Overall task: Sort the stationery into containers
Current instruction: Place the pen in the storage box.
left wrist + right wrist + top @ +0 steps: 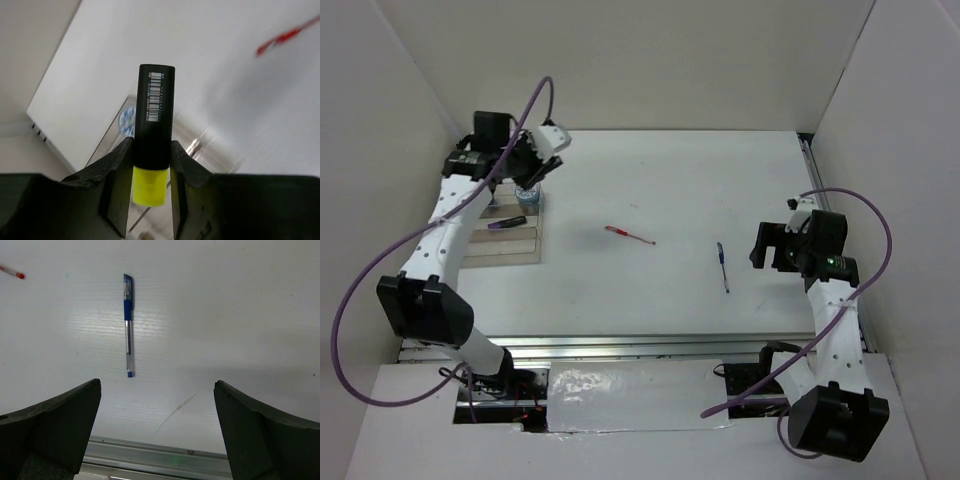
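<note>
The yellow highlighter [156,100] is a stubby yellow cap under a long black barrel with a white barcode. The left gripper [150,145] has its jaws clenched at the barrel's capped end, above the far end of the tray [505,252]. In the tray lie a purple highlighter [507,222] and a blue roll [527,192], the roll partly hidden by the arm. Right of the tray, on the table [670,170], lie the red pen [629,235], then the blue pen [128,325]. Farther right, the right gripper [157,387] hangs, jaws released. In the left wrist view the tray is a blur.
</note>
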